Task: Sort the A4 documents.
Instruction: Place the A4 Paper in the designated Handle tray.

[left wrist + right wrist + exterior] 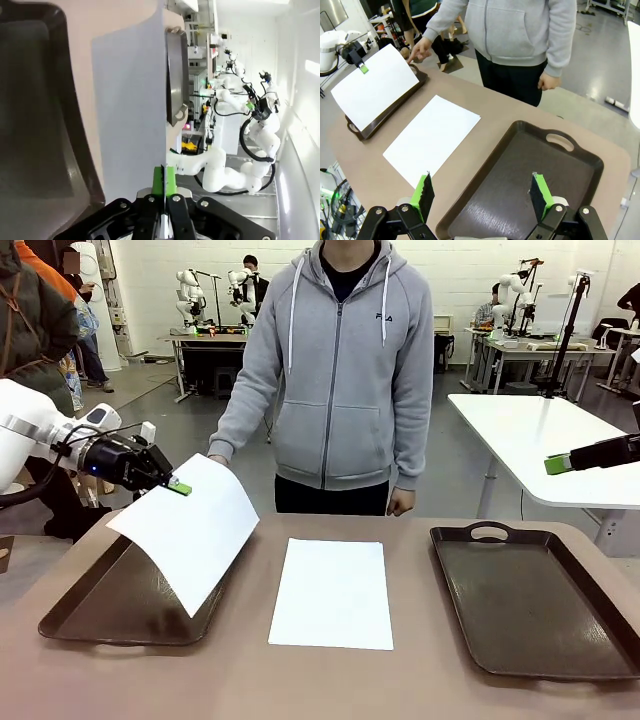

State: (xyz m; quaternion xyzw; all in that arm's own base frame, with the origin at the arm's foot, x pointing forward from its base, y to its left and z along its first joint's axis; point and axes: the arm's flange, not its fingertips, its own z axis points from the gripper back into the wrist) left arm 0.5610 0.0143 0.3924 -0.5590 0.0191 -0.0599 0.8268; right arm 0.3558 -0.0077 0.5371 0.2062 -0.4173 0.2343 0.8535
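Table [300, 680]: two brown trays with one sheet between them.

Flat sheet [332, 592]: lies flat on the bare table at the middle, long side running away from the robot. It is apart from both trays. In the right wrist view it lies just beside the right tray's long edge [432, 140].

Left tray [110, 605]: dark, partly hidden by the held sheet.

Right tray [530, 590]: handle cut-out at the far end.

Held sheet [190, 535]: off the table and slanting over the left tray's far right part. Its upper edge is pinched and its lower corner droops toward the tray. Whether that corner touches the tray, cannot tell.

Left gripper [178, 486]: jaws closed on the held sheet's top edge. In the left wrist view the green pads are pressed together with the paper between them [164, 180].

Right gripper [560, 463]: raised at the right side. The right wrist view has its pads wide apart over the right tray with nothing between them [482, 192].

Person [340, 380]: grey hoodie, standing at the far edge. One hand [421, 50] is at the left tray's far corner, and the other [402, 502] hangs by the table edge.
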